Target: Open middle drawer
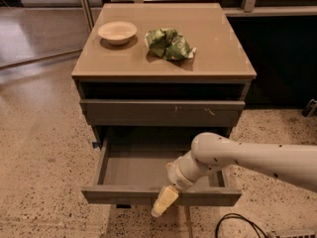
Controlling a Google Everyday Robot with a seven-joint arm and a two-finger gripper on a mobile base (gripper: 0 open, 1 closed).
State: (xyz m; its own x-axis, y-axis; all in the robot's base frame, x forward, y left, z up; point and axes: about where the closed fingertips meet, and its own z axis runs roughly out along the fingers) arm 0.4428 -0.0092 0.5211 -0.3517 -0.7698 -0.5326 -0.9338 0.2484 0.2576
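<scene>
The middle drawer (136, 170) is pulled out from the grey-brown cabinet, showing its smooth grey inside. Its flat front panel (111, 195) faces the floor side. My gripper (164, 202) hangs over the front panel's lower edge, right of centre, with its pale yellow tip pointing down-left. My white arm (247, 157) reaches in from the right across the drawer's right half and hides part of it. Above it, the drawer front with pale scratches (148, 112) stands shut.
On the cabinet top (218, 58) sit a white bowl (117, 32) and a crumpled green bag (168, 43). A black cable (233, 224) lies on the speckled floor at the front right. A dark wall panel stands to the right of the cabinet.
</scene>
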